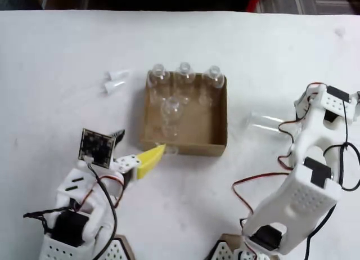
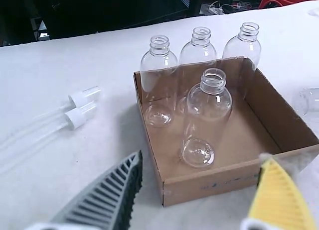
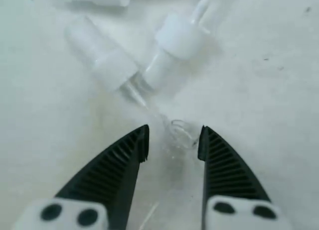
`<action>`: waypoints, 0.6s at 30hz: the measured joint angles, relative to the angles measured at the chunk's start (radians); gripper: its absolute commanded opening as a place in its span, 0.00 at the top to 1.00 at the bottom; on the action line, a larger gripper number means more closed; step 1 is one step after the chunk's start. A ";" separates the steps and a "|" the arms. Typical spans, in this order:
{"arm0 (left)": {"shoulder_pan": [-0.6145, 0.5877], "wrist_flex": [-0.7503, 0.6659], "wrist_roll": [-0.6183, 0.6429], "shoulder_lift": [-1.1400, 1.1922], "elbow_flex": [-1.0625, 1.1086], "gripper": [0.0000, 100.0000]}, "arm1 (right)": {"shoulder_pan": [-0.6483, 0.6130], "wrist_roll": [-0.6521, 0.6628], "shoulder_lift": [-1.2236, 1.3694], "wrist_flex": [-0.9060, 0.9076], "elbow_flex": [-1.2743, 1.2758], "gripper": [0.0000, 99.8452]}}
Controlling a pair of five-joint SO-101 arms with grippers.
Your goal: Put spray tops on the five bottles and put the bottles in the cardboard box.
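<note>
The cardboard box [image 1: 216, 143] [image 2: 234, 182] holds several clear bottles with bare necks. Three stand along its far wall [image 1: 184, 74] [image 2: 199, 51] and one [image 1: 170, 111] [image 2: 208, 113] is in the middle. Another clear bottle [image 1: 263, 123] [image 2: 309, 100] lies on the table right of the box. Two white spray tops [image 1: 115, 83] [image 2: 82, 106] lie left of the box. My left gripper [image 1: 138, 148] [image 2: 202, 160] is open at the box's near left corner, its yellow finger [image 2: 276, 200] by the front wall. My right gripper [image 3: 172, 140] is open over a thin clear tube beside more spray tops [image 3: 174, 43].
The right arm's white body [image 1: 306, 192] with red and black cables stands at the right of the table. The white cloth stretches bare behind the box. The table's far edge runs along the dark room behind.
</note>
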 measured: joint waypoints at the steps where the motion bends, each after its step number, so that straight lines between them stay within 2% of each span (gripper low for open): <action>1: 0.000 0.000 0.000 0.000 0.000 0.66 | 0.000 0.000 0.014 -0.008 0.000 0.86; 5: 0.000 0.000 0.000 0.000 0.000 0.66 | 0.000 0.000 0.052 -0.032 0.000 0.87; 9: 0.000 0.000 0.000 0.000 0.000 0.66 | 0.000 0.000 0.052 -0.037 0.000 0.97; 18: 0.000 0.000 0.000 0.000 0.000 0.66 | 0.000 0.032 0.035 -0.037 0.000 0.98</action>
